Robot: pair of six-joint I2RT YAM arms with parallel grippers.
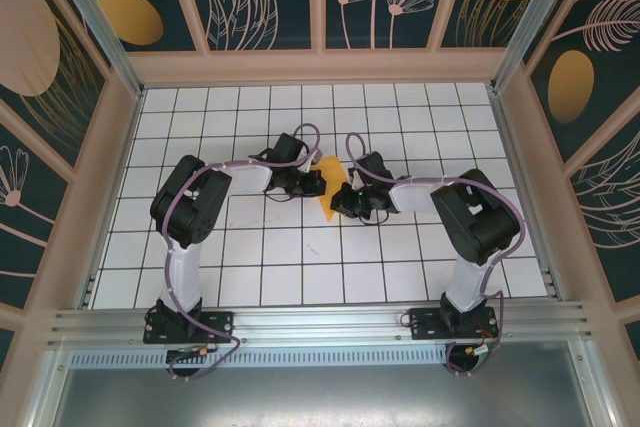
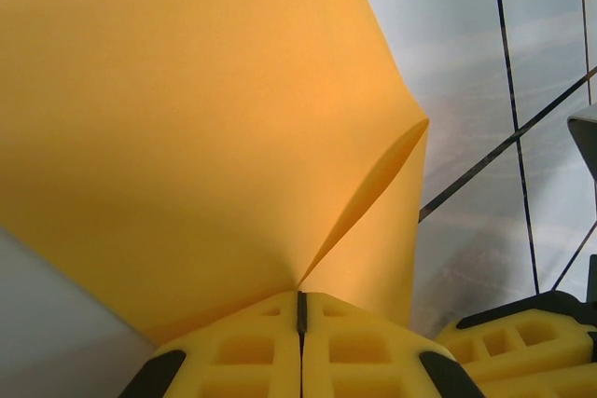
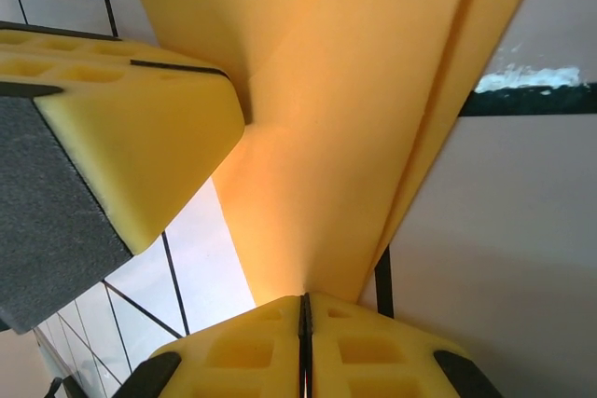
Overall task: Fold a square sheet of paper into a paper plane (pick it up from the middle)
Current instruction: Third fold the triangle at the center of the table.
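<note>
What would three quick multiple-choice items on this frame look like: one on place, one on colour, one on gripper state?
1. Where is the sheet of paper?
A. Flat at the far-left corner
B. Between the left gripper and the right gripper, near the middle of the table
C. On the near metal rail

2. What colour is the sheet?
A. White
B. Blue
C. Orange-yellow

3. How do the grippers stand?
A. Both shut on the sheet
B. Both open
C. Left one shut on the sheet, right one open

Answers:
1 B: the top view shows the sheet where the two grippers meet at mid-table.
2 C: both wrist views show orange-yellow paper.
3 A: in each wrist view the yellow fingers meet with the sheet's edge pinched in the seam.
</note>
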